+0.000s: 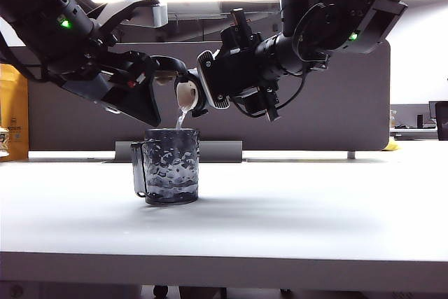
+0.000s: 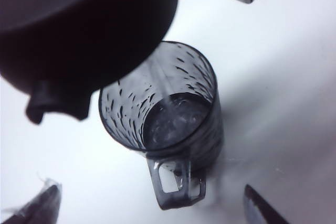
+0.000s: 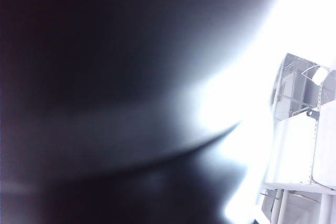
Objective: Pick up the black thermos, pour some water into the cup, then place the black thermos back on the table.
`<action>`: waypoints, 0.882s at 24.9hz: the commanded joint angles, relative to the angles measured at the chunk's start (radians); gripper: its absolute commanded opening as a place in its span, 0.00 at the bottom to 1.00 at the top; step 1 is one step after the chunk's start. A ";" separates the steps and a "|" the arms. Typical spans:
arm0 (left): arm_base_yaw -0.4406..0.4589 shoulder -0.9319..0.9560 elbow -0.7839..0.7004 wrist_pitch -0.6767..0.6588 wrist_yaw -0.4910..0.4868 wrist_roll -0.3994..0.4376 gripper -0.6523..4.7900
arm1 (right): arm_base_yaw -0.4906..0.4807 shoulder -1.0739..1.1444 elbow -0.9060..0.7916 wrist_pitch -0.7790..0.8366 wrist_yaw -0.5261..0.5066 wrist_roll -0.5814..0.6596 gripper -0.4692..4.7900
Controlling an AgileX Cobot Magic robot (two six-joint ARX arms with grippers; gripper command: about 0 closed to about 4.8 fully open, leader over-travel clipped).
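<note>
The black thermos (image 1: 190, 97) is tipped over the cup (image 1: 170, 166), with its flip lid open. A thin stream of water runs from its pale spout into the cup. My right gripper (image 1: 204, 82) is shut on the thermos body, just right of the spout. In the right wrist view the thermos (image 3: 105, 77) is a dark blur that hides the fingers. My left gripper (image 1: 152, 113) hangs open above and left of the cup. In the left wrist view the thermos (image 2: 89, 30) looms over the partly filled cup (image 2: 173, 119). The cup's handle points toward the gap of my left gripper (image 2: 149, 211).
The cup stands on the white table (image 1: 301, 222), left of centre. A grey partition panel (image 1: 322, 103) runs along the back, with a low pale base (image 1: 220, 150) behind the cup. A yellow object (image 1: 12, 110) stands at the far left. White shelving (image 3: 299, 140) shows in the right wrist view.
</note>
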 commanded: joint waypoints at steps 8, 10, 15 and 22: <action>0.001 -0.002 0.005 0.003 -0.002 0.004 1.00 | 0.007 -0.017 0.011 0.078 -0.003 -0.027 0.35; 0.001 -0.002 0.005 0.003 -0.002 0.005 1.00 | 0.008 -0.017 0.011 0.078 -0.003 -0.027 0.35; 0.001 -0.002 0.005 0.003 -0.002 0.005 1.00 | 0.008 -0.017 0.011 0.078 -0.003 -0.028 0.35; 0.001 -0.002 0.005 0.003 -0.002 0.005 1.00 | 0.008 -0.017 0.011 0.078 -0.003 0.043 0.35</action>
